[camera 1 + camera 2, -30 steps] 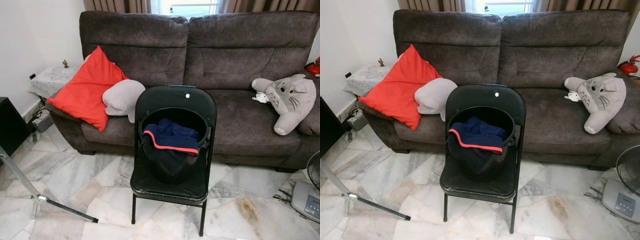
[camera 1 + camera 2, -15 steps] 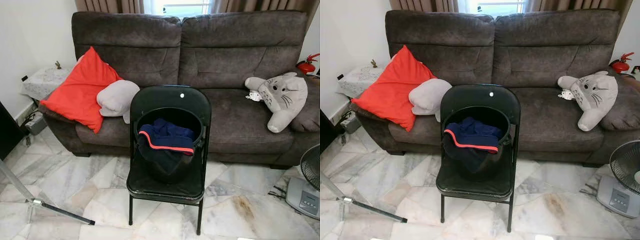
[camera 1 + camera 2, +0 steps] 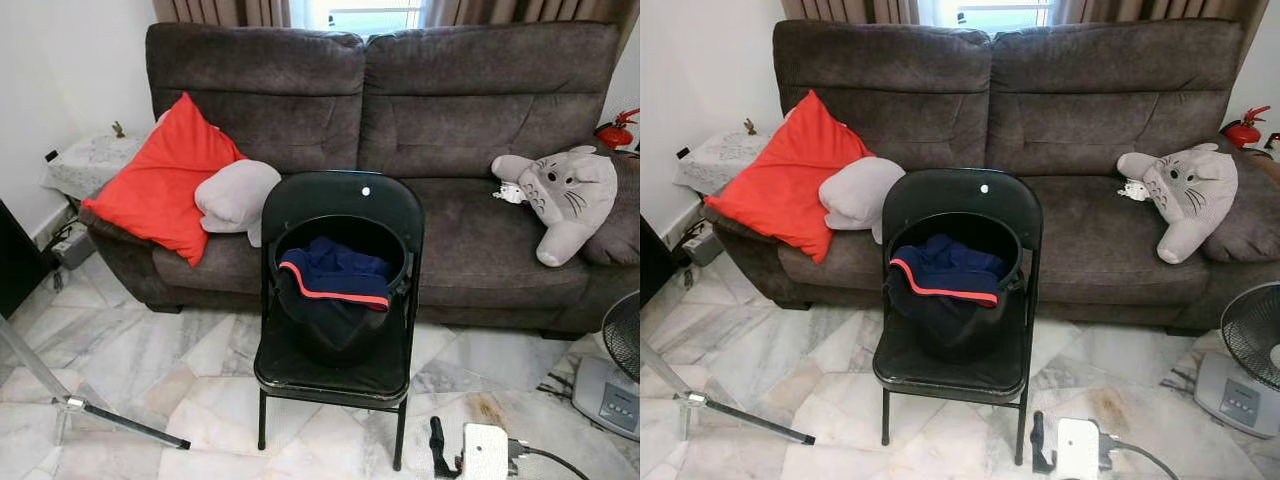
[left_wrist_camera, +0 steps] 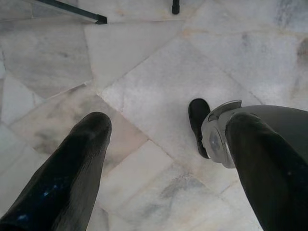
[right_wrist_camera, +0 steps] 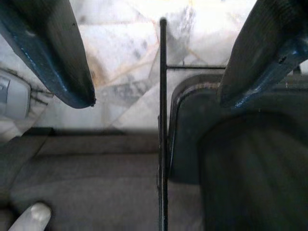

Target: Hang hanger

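Observation:
A black folding chair (image 3: 340, 215) stands on the marble floor in front of the dark sofa (image 3: 450, 110). On its seat sits a black bucket (image 3: 340, 335) holding a navy garment with a red stripe (image 3: 335, 280). My right gripper (image 3: 437, 445) rises low at the chair's front right leg, its white wrist (image 3: 483, 455) behind it. In the right wrist view the right gripper (image 5: 156, 103) is open, with the chair's thin frame (image 5: 162, 120) between its fingers but farther off. My left gripper (image 4: 163, 125) hangs open over the floor, holding nothing.
A red cushion (image 3: 165, 180) and a grey pillow (image 3: 240, 195) lie on the sofa's left side, a grey plush toy (image 3: 565, 195) on its right. A tripod leg (image 3: 60, 395) crosses the floor at left. A fan (image 3: 620, 380) stands at right. My own foot (image 4: 198, 120) shows below the left gripper.
My right gripper and its white wrist have risen into the bottom of the eye views beside the chair's front right leg. The camera has shifted slightly; chair and bucket are unmoved.

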Motion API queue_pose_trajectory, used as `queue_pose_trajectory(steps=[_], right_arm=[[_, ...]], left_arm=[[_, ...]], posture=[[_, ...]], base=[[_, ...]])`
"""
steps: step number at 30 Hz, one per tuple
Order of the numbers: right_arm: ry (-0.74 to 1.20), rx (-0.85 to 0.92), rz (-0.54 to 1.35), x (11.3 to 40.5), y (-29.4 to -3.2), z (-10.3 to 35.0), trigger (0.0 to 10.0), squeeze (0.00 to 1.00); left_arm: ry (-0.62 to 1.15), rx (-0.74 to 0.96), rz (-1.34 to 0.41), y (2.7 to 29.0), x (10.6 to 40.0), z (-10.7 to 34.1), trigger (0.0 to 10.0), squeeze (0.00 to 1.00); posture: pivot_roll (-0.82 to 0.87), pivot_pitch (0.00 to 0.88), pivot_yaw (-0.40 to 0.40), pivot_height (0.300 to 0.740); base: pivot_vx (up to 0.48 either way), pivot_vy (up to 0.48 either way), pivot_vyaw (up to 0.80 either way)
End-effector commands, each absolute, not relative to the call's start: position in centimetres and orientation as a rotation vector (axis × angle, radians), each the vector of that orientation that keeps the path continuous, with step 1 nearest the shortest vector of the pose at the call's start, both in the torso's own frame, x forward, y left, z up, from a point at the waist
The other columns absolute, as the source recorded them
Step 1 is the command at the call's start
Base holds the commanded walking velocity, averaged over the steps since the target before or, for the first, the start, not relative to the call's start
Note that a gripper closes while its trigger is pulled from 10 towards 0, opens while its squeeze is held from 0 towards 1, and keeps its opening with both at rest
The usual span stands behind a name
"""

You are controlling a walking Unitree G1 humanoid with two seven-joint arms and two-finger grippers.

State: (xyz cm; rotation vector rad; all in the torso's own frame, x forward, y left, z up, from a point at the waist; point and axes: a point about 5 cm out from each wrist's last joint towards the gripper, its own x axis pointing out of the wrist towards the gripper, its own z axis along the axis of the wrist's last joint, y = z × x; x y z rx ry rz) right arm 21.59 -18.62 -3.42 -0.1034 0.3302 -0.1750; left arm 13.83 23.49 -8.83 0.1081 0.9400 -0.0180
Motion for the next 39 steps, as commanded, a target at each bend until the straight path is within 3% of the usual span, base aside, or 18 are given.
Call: queue_pose_trajectory(steps=[1,23,30,39], right_arm=[[0.321,-0.112,-0.167,21.7,-18.3,-3.3,10.0,0.0],[0.238,-0.157,-0.187,22.3,-18.3,-1.1,10.0,0.0],[0.251,-0.153,-0.178,22.6,-17.7,-1.2,10.0,0.0],[0.262,-0.156,-0.181,22.6,-17.7,-1.3,10.0,0.0]], left_arm=[[0.967,0.106,-0.012,23.7,13.3,-9.0,10.0,0.0],[0.978,0.087,-0.017,23.2,13.6,-9.1,10.0,0.0],[0.985,0.08,-0.011,23.1,13.6,-9.2,10.0,0.0],[1.012,0.081,-0.014,23.0,13.0,-9.5,10.0,0.0]], posture=[[-0.03,0.0,0.051,0.74],[-0.03,0.0,0.05,0.74],[-0.02,0.008,0.048,0.74],[-0.02,0.02,0.053,0.74]], base=[[0.0,0.0,0.0],[0.0,0.0,0.21],[0.0,0.0,0.66],[0.0,0.0,0.0]])
